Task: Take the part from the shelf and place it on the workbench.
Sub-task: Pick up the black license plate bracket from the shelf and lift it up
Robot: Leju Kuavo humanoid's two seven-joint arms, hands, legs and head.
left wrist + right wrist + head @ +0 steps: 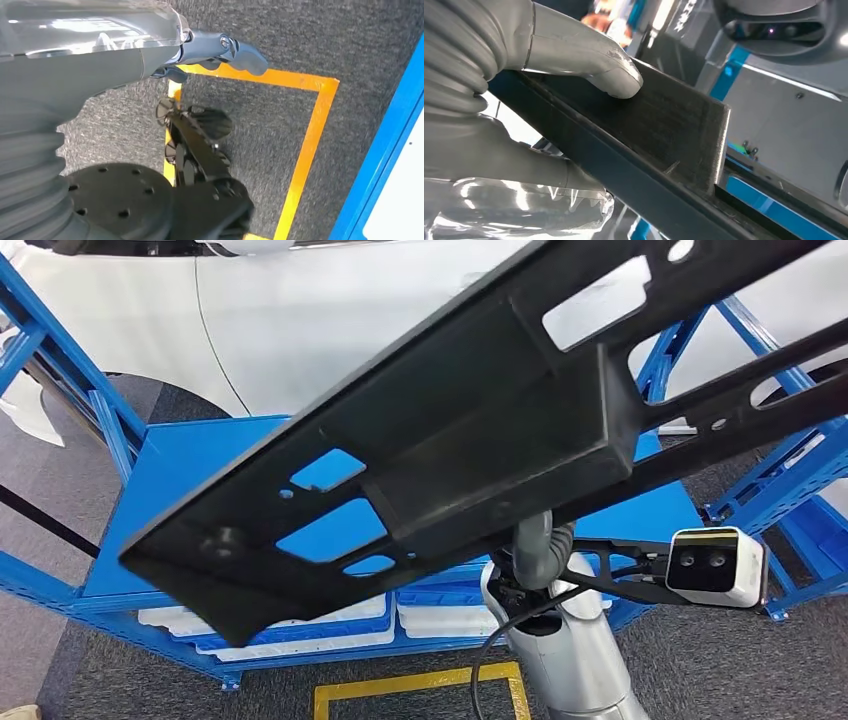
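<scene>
Raised right hand [549, 100] gripping the long black part [430, 430] with thumb pressed on top, held tilted above the blue shelf [190, 470]; left hand [220, 50] hanging over carpet, fingers empty and loosely extended.

You get even, bright indoor light in the head view, with soft sheen along the black part [420, 440] held close to the lens; its near end looks slightly soft. In the left wrist view, glare streaks the clear cover on the left hand [220, 50], and the carpet [310, 40] blurs a little. Your right wrist view has the right hand [574, 50] sharp, while the background smears into bright, unfocused patches.
</scene>
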